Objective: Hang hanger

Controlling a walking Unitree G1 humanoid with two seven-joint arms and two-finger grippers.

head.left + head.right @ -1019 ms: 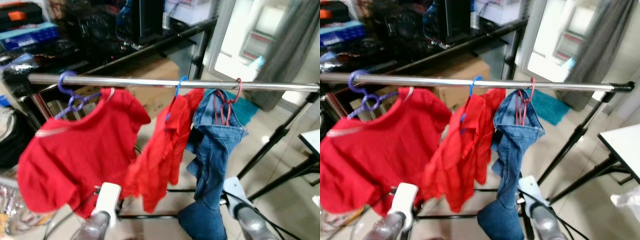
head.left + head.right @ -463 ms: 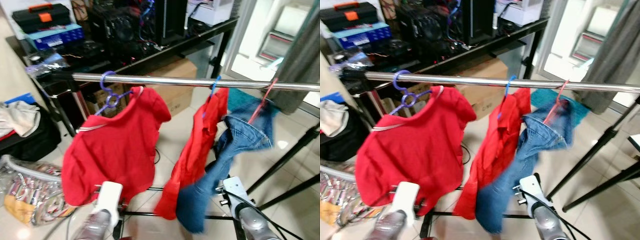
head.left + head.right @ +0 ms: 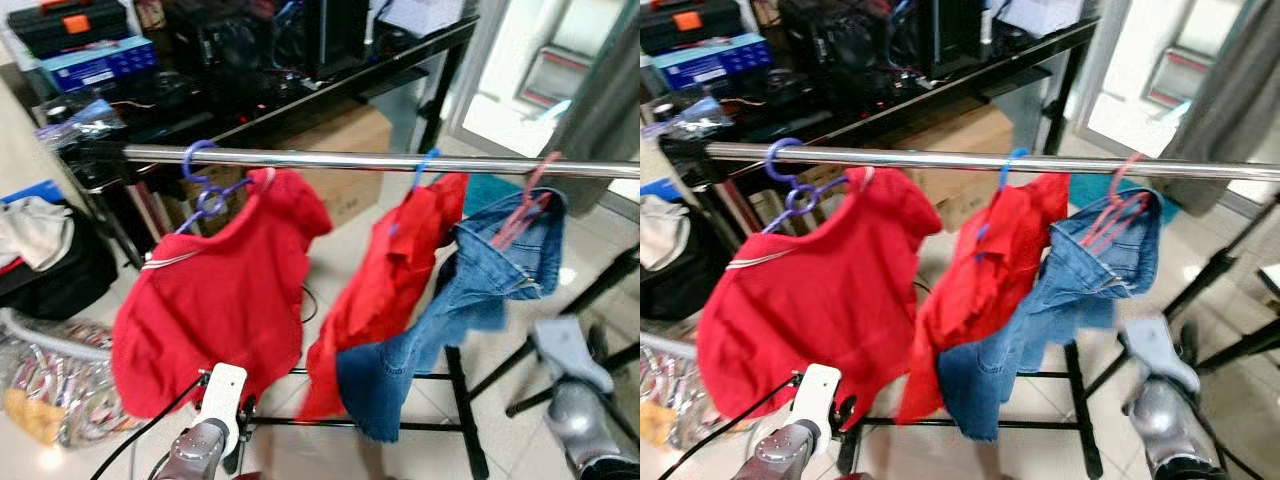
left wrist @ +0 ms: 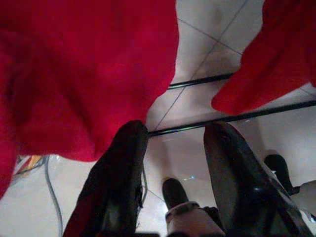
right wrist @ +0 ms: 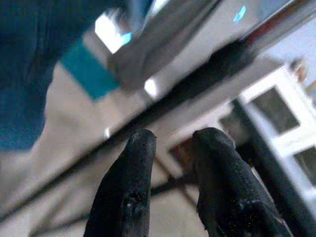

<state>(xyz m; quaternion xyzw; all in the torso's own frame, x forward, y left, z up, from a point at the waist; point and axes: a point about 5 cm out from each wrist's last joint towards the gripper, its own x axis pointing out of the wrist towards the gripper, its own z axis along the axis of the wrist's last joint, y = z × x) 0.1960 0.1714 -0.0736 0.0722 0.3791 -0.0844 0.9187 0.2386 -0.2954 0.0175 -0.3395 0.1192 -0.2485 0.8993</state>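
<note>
Chrome rail runs across the frame, 3 hangers on it. Purple hanger sits near the rail's left end w/ a red t-shirt hanging below. Blue hanger is hooked around mid-rail, carrying a red shirt that's tilted off vertical. Pink hanger is hooked just right of the blue one, holding blue jeans; jeans are skewed leftward under the rail, touching the red shirt, edges blurred. Left gripper is low beneath the rail, below the t-shirt hem, fingers spread apart w/ nothing between them, rack base bars and floor tiles past them. Right gripper is low and to the right under the rail's right part, away from the jeans; fingers have a narrow gap, holding nothing, blurred bg. Behind the rail: black desk w/ PC gear, cardboard box under it.
</note>
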